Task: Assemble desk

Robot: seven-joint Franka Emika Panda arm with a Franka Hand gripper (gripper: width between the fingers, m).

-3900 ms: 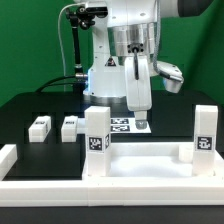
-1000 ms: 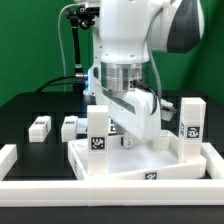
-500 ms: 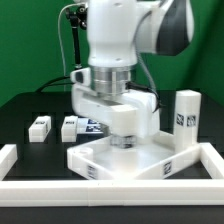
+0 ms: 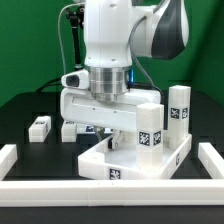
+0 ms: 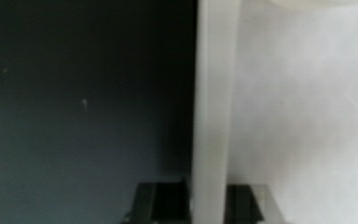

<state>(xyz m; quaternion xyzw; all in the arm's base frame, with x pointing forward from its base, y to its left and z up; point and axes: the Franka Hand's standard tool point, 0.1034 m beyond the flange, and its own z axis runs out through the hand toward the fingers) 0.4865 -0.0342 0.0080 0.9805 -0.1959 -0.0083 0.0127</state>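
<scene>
A green wall [image 4: 30, 40] backs a matte black table [image 4: 30, 105], fenced along the near edge by a long white front rail [image 4: 60, 198].

The white desk top [image 4: 140, 170] lies just behind that rail, skewed to it with one corner toward the camera. Whether it rests flat or is slightly raised cannot be told. Two standing legs [image 4: 150, 128] rise upright from its corners on the exterior view's right. Two loose legs [image 4: 40, 126] lie on the table well apart to the left.

The gripper [image 5: 202, 203] is pinched narrow on the desk top's raised rim. In the wrist view the dark fingertips [image 5: 158, 202] press either side of that thin wall.

The step looks like turning the desk top to bring a bare corner into reach. To do it well:
- Hold the squeeze firm, since the rim is thin and smooth and could pivot between the pads.
- Move the part low and level, slowly, so the tall legs do not sway or tip.
- Watch the near corner against the rail, and the far edge against the loose legs.

Everything of the desk is hard, glossy white plastic. The top is a shallow rectangular tray, and the legs are square-sided blocks with black-and-white square tags
</scene>
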